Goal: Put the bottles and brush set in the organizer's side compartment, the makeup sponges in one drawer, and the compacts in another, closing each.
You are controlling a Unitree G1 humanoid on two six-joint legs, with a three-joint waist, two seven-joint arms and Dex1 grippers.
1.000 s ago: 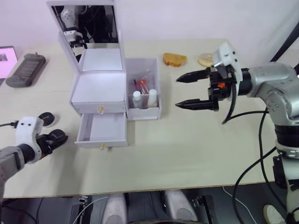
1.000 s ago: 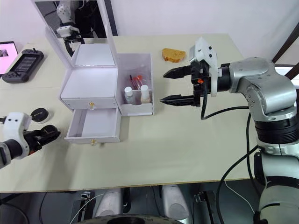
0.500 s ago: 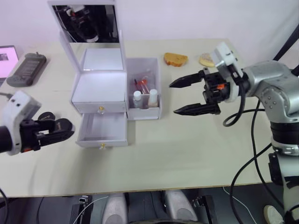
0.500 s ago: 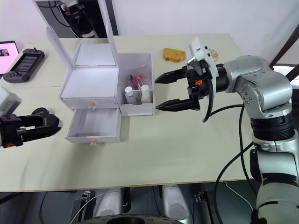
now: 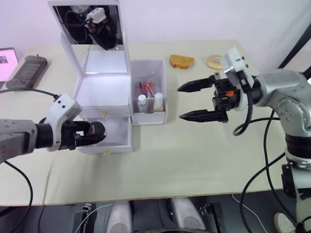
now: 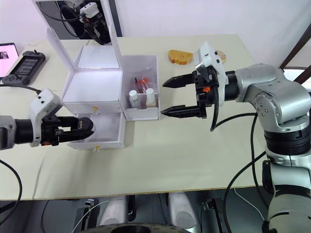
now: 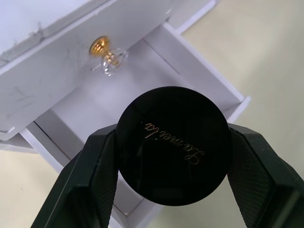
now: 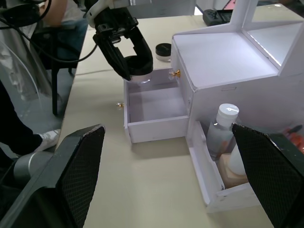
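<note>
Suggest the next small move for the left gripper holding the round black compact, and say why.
Probably lower and release: the left gripper grips the round black compact just above the open white lower drawer, which looks empty, so setting it inside comes next.

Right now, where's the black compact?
The black compact is held in the left end effector, above the organizer's open lower drawer on the robot's left.

second compact (image 8: 163,51) partly behind left gripper, side compartment's red item (image 5: 147,87) perhaps brushes
</note>
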